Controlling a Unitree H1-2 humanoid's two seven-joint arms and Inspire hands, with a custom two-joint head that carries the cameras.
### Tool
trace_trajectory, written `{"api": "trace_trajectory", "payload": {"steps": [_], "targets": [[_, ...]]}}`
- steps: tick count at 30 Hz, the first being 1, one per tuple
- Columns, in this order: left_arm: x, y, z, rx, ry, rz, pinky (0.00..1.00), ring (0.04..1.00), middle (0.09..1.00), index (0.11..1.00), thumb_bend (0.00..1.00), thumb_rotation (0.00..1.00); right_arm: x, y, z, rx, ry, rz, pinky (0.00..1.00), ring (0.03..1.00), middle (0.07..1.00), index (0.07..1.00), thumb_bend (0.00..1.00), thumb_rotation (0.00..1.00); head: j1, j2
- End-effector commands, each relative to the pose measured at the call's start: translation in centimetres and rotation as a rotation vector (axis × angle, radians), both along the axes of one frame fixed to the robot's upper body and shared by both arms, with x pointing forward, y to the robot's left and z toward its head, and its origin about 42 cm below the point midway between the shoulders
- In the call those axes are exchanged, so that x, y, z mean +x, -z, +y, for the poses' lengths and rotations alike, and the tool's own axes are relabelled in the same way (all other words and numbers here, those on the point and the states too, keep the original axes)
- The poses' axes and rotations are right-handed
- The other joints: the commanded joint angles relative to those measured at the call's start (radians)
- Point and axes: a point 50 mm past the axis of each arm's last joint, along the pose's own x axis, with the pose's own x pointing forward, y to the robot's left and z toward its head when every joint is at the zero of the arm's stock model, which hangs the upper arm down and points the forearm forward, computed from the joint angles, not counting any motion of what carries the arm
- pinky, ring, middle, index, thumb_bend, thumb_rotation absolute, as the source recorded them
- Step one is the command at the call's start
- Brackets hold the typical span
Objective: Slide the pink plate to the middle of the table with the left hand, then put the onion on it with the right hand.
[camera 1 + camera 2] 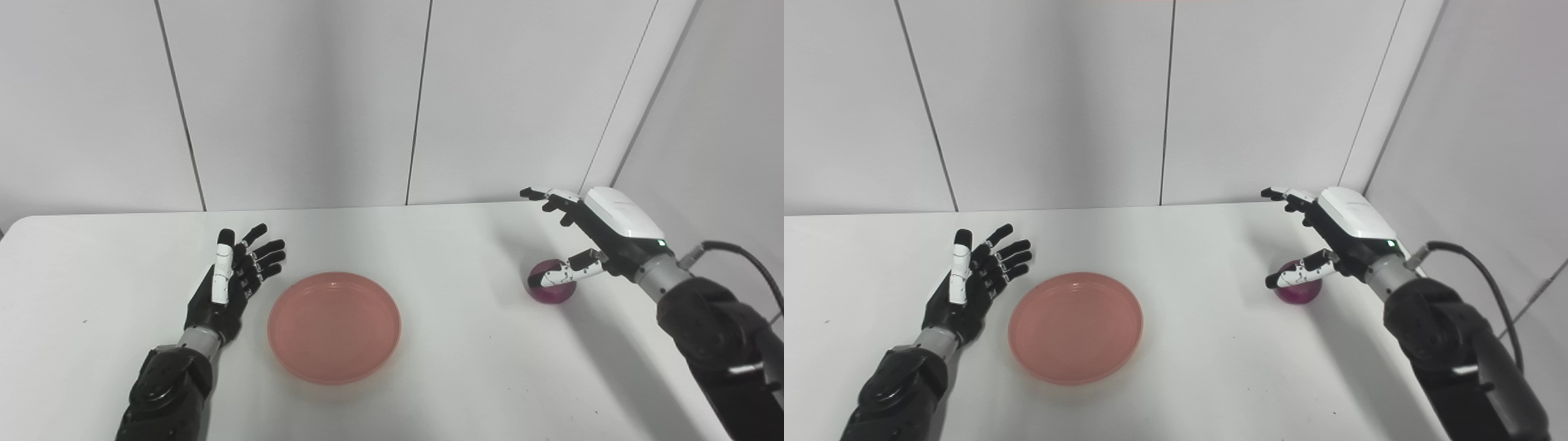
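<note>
The left hand (229, 282) is spread wide, palm up, holding nothing, just beside the left rim of the pink plate (334, 327), which lies near the middle of the white tabletop (453, 380). The right hand (591, 236) hovers over the onion (551, 283), fingers apart, its thumb crossing in front; contact cannot be told.

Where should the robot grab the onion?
Around its round middle, coming down from above. The onion sits loose on the table, with the open right hand above it, thumb in front, so fingers can likely close on opposite sides.
</note>
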Motion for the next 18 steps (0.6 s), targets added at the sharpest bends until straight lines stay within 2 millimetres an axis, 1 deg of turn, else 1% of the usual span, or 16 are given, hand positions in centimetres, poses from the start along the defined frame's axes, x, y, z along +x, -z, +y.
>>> {"api": "trace_trajectory", "payload": {"steps": [1, 6, 10, 13, 17, 18], "targets": [[-1.3, 3.1, 0.5, 0.012, -0.008, 0.138, 0.84, 0.816, 0.781, 0.879, 0.87, 1.0, 0.9, -2.2, -0.4, -0.088, 0.043, -0.012, 0.57, 0.749, 0.826, 0.861, 1.0, 0.22, 0.0, 0.001], [-1.3, 3.2, 0.6, 0.014, -0.007, 0.138, 0.84, 0.81, 0.774, 0.875, 0.86, 1.0, 2.3, -2.1, -0.3, -0.187, 0.071, 0.056, 0.57, 0.757, 0.815, 0.836, 1.0, 0.23, 0.0, 0.001], [-1.2, 3.3, 0.6, 0.009, -0.003, 0.141, 0.84, 0.81, 0.771, 0.878, 0.86, 1.0, 3.5, -1.2, -0.3, -0.246, 0.086, 0.099, 0.56, 0.756, 0.812, 0.818, 1.0, 0.23, 0.005, -0.001], [-1.3, 3.3, 0.6, 0.009, -0.005, 0.142, 0.84, 0.807, 0.77, 0.877, 0.86, 1.0, 4.3, -0.4, -0.6, -0.257, 0.102, 0.139, 0.57, 0.754, 0.811, 0.807, 1.0, 0.26, 0.005, -0.001], [-1.4, 3.1, 0.6, 0.006, -0.004, 0.14, 0.84, 0.809, 0.774, 0.879, 0.86, 1.0, 4.8, 0.3, -1.1, -0.241, 0.126, 0.189, 0.57, 0.753, 0.815, 0.8, 1.0, 0.27, 0.009, 0.0], [-1.4, 3.1, 0.6, 0.006, -0.004, 0.14, 0.85, 0.813, 0.781, 0.882, 0.86, 1.0, 4.9, 0.5, -1.2, -0.236, 0.136, 0.205, 0.59, 0.774, 0.826, 0.805, 1.0, 0.28, 0.009, 0.0]]}}
